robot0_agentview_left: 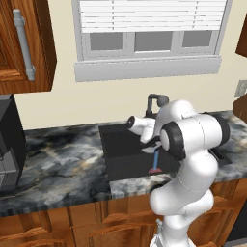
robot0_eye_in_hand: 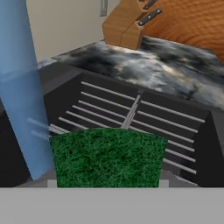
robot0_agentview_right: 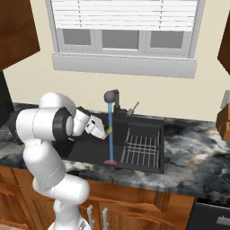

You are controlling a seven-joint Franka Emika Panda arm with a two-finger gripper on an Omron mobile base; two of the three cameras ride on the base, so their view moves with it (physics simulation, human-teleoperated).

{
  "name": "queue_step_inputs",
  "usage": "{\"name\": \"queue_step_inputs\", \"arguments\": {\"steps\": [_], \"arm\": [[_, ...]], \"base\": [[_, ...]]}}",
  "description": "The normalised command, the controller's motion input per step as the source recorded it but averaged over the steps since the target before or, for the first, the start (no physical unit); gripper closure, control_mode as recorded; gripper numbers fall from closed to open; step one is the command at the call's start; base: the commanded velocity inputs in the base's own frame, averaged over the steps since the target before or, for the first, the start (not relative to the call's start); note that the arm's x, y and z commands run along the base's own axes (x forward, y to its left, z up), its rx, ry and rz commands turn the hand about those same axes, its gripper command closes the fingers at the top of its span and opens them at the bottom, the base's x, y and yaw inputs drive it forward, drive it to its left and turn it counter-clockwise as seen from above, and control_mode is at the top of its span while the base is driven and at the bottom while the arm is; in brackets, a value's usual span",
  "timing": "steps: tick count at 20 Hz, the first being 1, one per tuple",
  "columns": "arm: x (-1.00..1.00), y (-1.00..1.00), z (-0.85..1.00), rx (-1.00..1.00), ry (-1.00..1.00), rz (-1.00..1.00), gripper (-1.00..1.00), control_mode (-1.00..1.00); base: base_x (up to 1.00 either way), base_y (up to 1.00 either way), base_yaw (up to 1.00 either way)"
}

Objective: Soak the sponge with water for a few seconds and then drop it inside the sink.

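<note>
My gripper (robot0_agentview_right: 102, 129) is shut on the sponge (robot0_agentview_right: 107, 130) and holds it over the left part of the sink (robot0_agentview_right: 90, 150). In the hand view the dark green sponge (robot0_eye_in_hand: 107, 157) sits between the fingertips of the gripper (robot0_eye_in_hand: 107, 183). The water (robot0_agentview_right: 110, 134) falls in a thin blue stream from the black faucet (robot0_agentview_right: 111, 96) onto the red drain mark (robot0_agentview_right: 110, 162). The stream runs along the sponge's edge; in the hand view the water (robot0_eye_in_hand: 22, 92) is just left of the sponge. From the left base view the water (robot0_agentview_left: 157, 160) shows below my arm.
A wire dish rack (robot0_agentview_right: 141, 146) lies in the right part of the basin, straight ahead in the hand view (robot0_eye_in_hand: 131, 113). A wooden knife block (robot0_eye_in_hand: 127, 26) stands on the marble counter (robot0_agentview_right: 193, 139) beyond. A dark appliance (robot0_agentview_left: 9, 140) sits at the far left.
</note>
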Motion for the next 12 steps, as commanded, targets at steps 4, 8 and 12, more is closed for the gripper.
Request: {"name": "queue_step_inputs", "arguments": {"steps": [4,8,12], "arm": [[0.41,0.0,-0.08,-0.05,0.0,0.0,1.0,-1.0],[0.29,0.0,-0.07,-0.04,0.0,0.0,1.0,-1.0],[0.29,0.0,-0.19,-0.03,0.01,0.0,1.0,-1.0]], "base": [[0.0,0.0,0.0],[0.0,0.0,0.0],[0.0,0.0,0.0]]}}
